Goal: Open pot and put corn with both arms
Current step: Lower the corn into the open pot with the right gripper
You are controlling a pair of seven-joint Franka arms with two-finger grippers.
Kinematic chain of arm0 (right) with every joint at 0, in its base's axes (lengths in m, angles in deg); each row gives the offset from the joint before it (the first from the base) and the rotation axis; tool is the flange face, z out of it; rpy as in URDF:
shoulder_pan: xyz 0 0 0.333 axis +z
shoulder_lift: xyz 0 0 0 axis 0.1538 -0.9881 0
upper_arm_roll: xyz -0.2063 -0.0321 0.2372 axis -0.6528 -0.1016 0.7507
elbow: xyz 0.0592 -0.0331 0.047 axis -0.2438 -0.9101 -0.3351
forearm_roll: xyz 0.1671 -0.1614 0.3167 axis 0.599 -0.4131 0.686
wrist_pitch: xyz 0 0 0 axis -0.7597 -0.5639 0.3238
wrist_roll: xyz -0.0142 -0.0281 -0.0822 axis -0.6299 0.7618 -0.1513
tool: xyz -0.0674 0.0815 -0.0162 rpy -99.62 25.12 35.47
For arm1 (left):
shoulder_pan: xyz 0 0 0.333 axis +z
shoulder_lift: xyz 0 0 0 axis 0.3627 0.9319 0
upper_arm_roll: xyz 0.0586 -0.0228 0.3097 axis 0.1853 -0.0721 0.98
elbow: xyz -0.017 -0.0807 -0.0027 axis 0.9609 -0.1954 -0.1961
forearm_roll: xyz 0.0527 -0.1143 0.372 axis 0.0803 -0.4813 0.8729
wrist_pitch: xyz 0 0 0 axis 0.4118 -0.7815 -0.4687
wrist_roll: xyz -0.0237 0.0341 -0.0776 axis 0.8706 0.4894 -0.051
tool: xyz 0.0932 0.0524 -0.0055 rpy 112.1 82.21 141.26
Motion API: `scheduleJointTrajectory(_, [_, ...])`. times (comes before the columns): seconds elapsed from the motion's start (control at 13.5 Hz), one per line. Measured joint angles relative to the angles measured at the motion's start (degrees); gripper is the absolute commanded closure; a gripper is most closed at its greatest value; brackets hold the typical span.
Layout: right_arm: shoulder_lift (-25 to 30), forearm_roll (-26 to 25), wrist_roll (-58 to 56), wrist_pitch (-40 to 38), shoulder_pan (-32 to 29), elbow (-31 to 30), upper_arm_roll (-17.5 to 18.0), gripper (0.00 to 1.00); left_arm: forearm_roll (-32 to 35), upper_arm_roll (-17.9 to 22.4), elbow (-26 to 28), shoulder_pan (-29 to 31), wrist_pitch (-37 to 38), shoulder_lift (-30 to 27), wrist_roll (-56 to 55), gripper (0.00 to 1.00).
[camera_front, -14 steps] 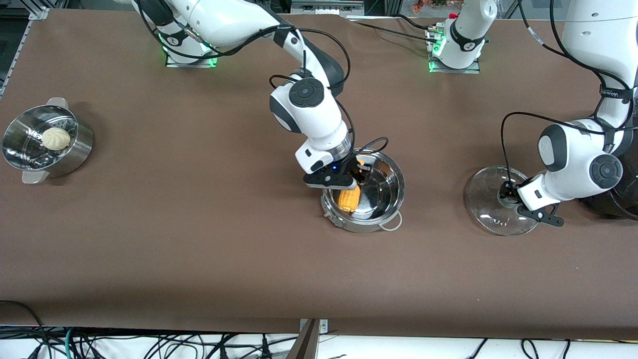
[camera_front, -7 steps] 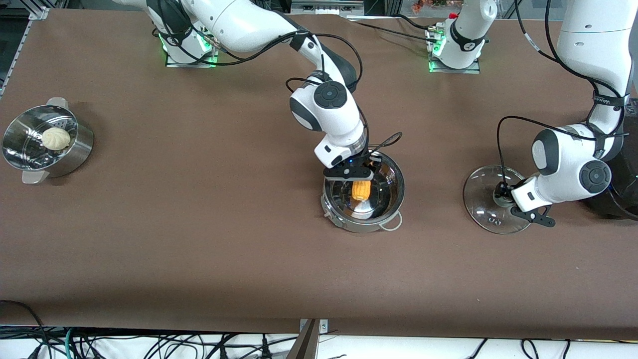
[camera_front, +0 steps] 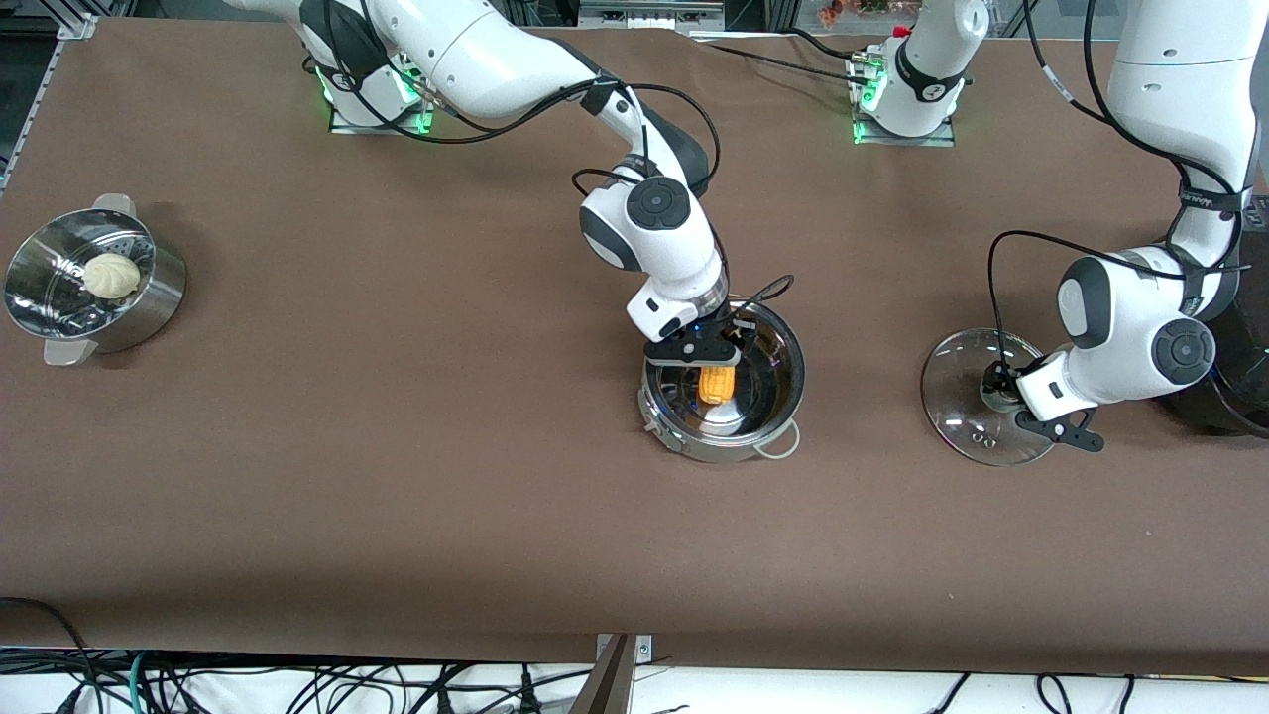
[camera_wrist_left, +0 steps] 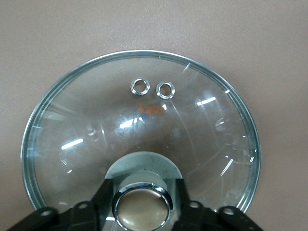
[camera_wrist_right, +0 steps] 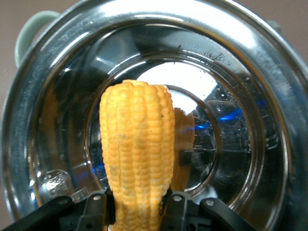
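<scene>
Here the corn (camera_front: pixel 717 383) hangs slanted, long axis nearer level than vertical, in the pot (camera_front: pixel 768 421).

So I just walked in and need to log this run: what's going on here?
The right pincer is shut on the corn and holds it over the open pot, the cob slanting into the pot's mouth. The left pincer is at the knob of the glass lid, which rests on the table toward the left arm's end. A steamer with a white bun sits at the right arm's end.
</scene>
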Motion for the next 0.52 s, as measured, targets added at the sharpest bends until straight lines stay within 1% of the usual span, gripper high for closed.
scheduleJointTrajectory(0.3, [-0.5,0.0,0.0,0.0,0.1,0.2,0.0,0.0,0.0,0.0,0.8,0.0,0.2,-0.7,-0.1,0.0])
scheduleJointTrajectory(0.52, [-0.5,0.0,0.0,-0.1,0.1,0.5,0.0,0.0,0.0,0.1,5.4,0.1,0.3,-5.0,-0.1,0.0])
